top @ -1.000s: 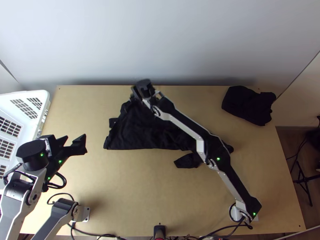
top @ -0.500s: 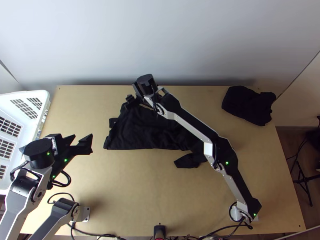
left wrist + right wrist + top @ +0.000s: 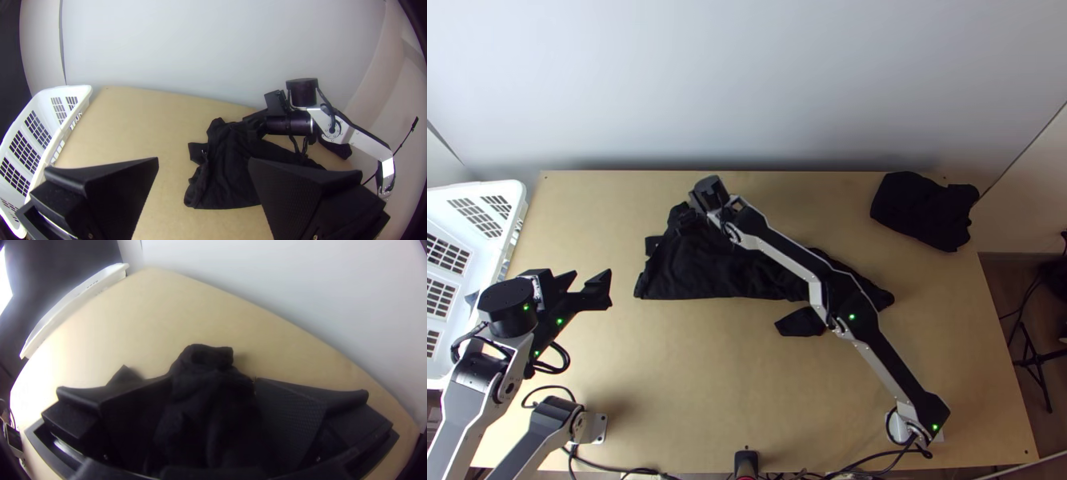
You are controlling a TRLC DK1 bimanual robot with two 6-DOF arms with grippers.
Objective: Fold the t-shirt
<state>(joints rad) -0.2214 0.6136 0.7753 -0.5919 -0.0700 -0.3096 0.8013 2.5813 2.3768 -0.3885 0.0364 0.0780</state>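
The black t-shirt [image 3: 703, 268] lies bunched across the table's middle, its near edge fairly straight. Over its far left corner is my right gripper [image 3: 685, 218], the arm crossing above the cloth. In the right wrist view, the t-shirt [image 3: 209, 386] rises in folds between the wide-apart fingers of my right gripper [image 3: 212, 378]. Left of the cloth and apart from it, my left gripper [image 3: 592, 276] hangs open. In the left wrist view, bare table lies between the fingertips of my left gripper [image 3: 203, 161], with the t-shirt [image 3: 229, 178] beyond.
A white laundry basket [image 3: 475, 216] stands at the table's left edge. Another dark bunched cloth [image 3: 925, 210] lies at the far right corner. Cables run along the near edge by a small black device [image 3: 746, 462]. A wall stands behind the table.
My right gripper first lifted slightly off the t-shirt's far left part, showing more of its fingers, then came down there again. My left gripper moved a little to the right, then stayed nearly still.
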